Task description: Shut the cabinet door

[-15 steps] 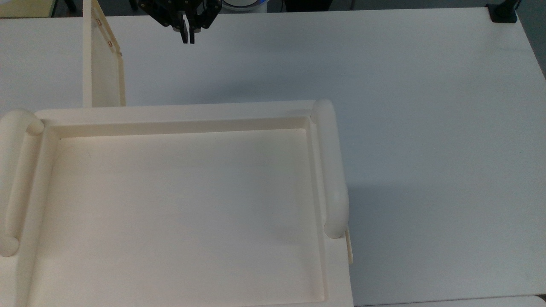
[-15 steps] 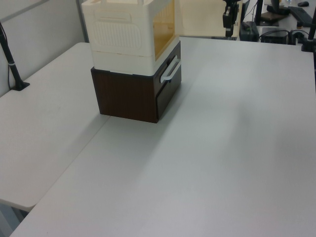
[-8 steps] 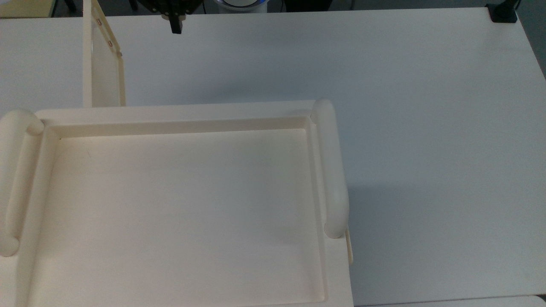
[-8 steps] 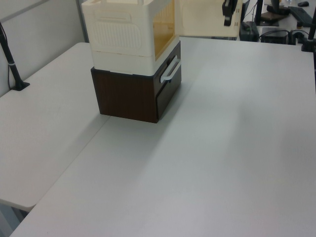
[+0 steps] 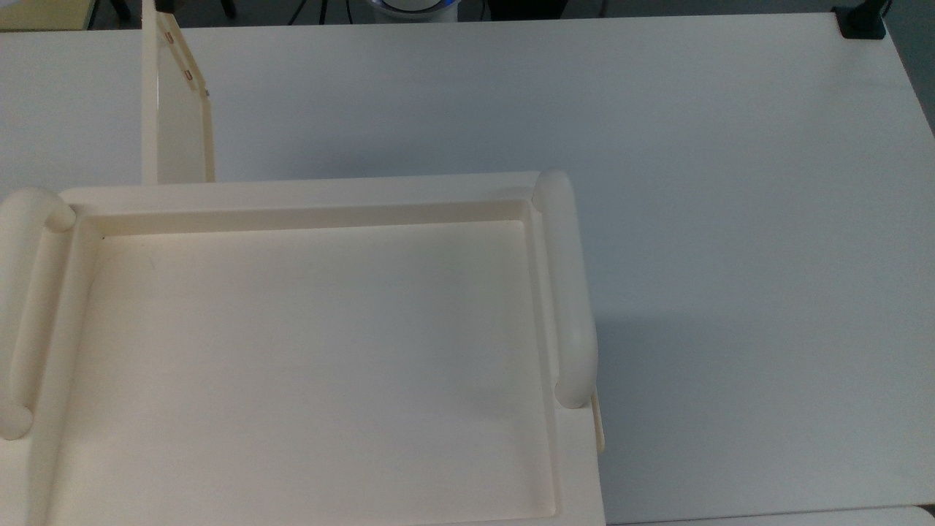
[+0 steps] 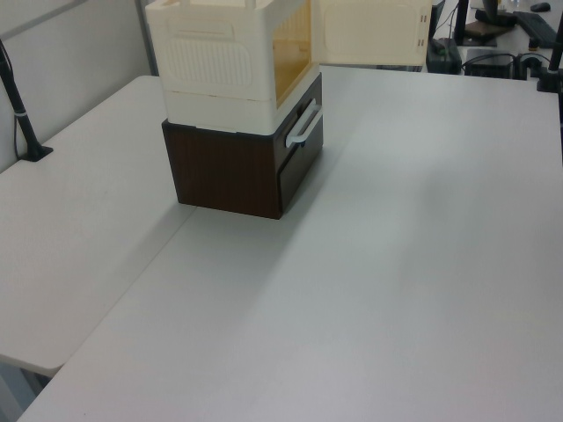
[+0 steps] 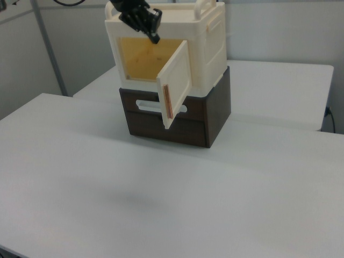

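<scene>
Finds the gripper at 11 o'clock in the right view, up by the top lip of the cabinet — moved off its spot of a second ago at 11 o'clock in the top view. Leaves the cabinet door unmoved, swung wide open at the right side of the opening, so probably no closing push begun. Finds the gripper closed; cuts the arm off at the top edge — blurs the depth between gripper and door.
</scene>
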